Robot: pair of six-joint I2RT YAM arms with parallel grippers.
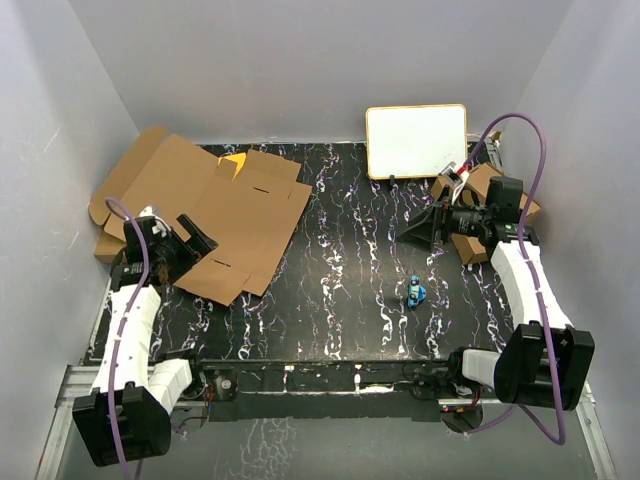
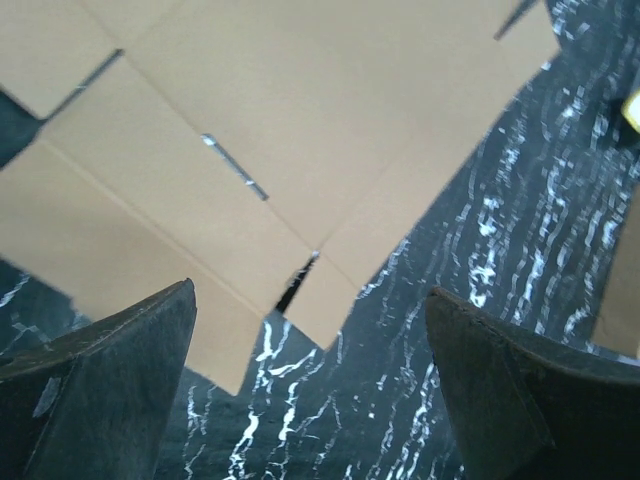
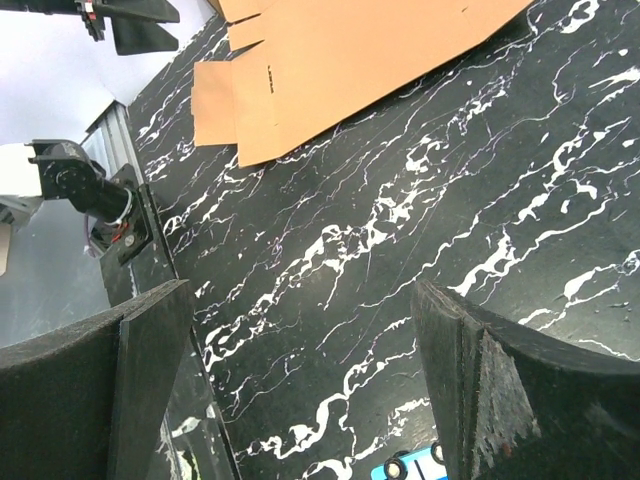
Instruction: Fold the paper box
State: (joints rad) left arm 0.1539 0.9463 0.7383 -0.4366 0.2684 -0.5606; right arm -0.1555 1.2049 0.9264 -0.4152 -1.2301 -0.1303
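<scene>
Near edge: both arm bases. Left jaws stand wide open and empty, hovering over the near-left margin of the box, one finger on either side of a flap corner in the wrist view. Right jaws are likewise wide open and empty, above bare tabletop at the right, well apart from the box. A small blue object lies between the right arm and the centre.

Middle left: the box lies flat and unfolded, all panels down. Its far-left panels reach the left wall and appear to overhang the tabletop edge.

Far: a yellow card touches the box's far edge. A whiteboard leans on the back wall, and a smaller carton sits behind the right arm.

Hazards, as judged:
- With only one arm near, a lifted flap may drag the whole sheet across the smooth tabletop instead of creasing.
- A grip away from a score line could buckle a panel.
- The wall may block the far-left panels from rising.
- The right arm, crossing over, could strike the blue object.
</scene>
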